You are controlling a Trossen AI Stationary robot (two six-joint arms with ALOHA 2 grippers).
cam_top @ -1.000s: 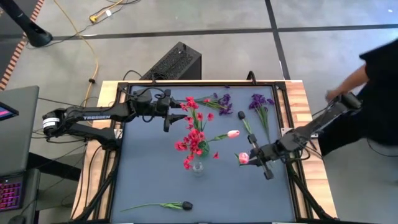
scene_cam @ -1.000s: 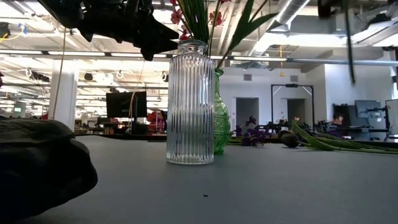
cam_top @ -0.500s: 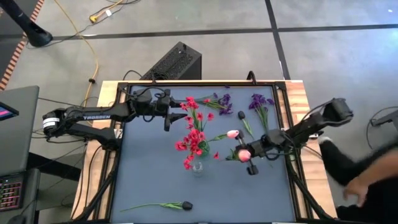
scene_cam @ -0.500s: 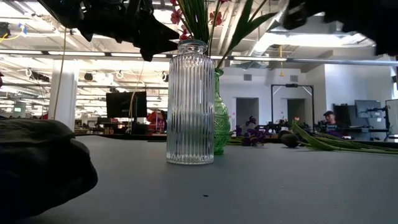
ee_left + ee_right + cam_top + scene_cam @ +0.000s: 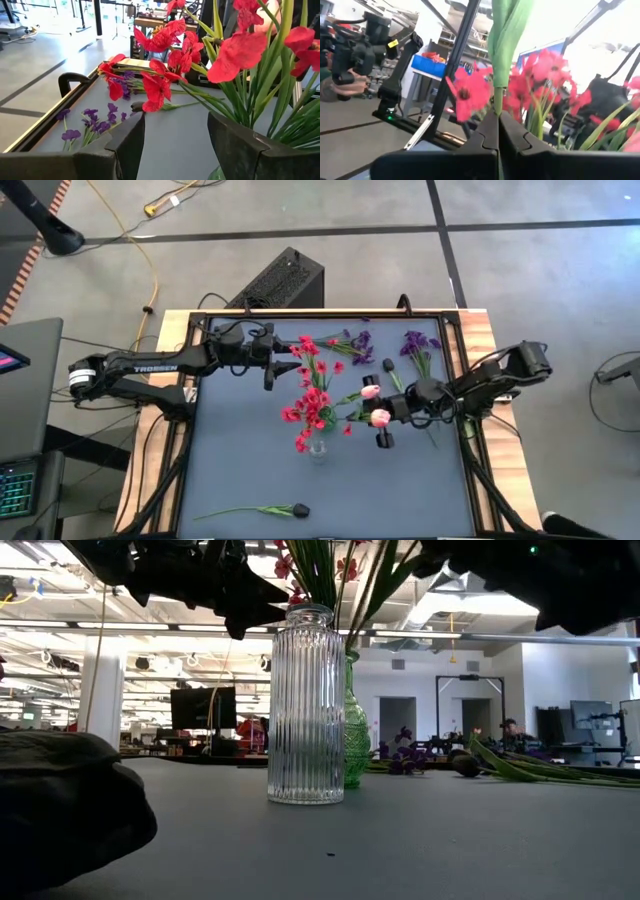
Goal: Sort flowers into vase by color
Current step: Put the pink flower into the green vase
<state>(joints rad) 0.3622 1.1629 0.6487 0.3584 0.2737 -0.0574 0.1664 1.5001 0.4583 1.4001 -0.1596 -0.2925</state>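
A clear ribbed vase stands at the table's middle, with a green vase just behind it. Red blossom clusters rise from the vases, and a pink-white tulip leans out to their right. My right gripper is shut on a second pink-white tulip, just right of the red blossoms. My left gripper is open and empty on the far left side of the red flowers. My right gripper pinches the tulip's green stem between its two fingers. The fingers come roughly level from the table's right and lie across the stem. The tulip is lifted clear of the table, and its stem rises from the fingertips. The stem's lower end does not show.
Purple blossom clusters and a dark tulip lie at the table's far side. Another dark tulip lies near the front edge. A black box stands beyond the table.
My right gripper has carried the pink-white tulip toward the table's left and a little toward the far edge, up to the vases, still shut on it. A person at the table's right has nearly left the high view.
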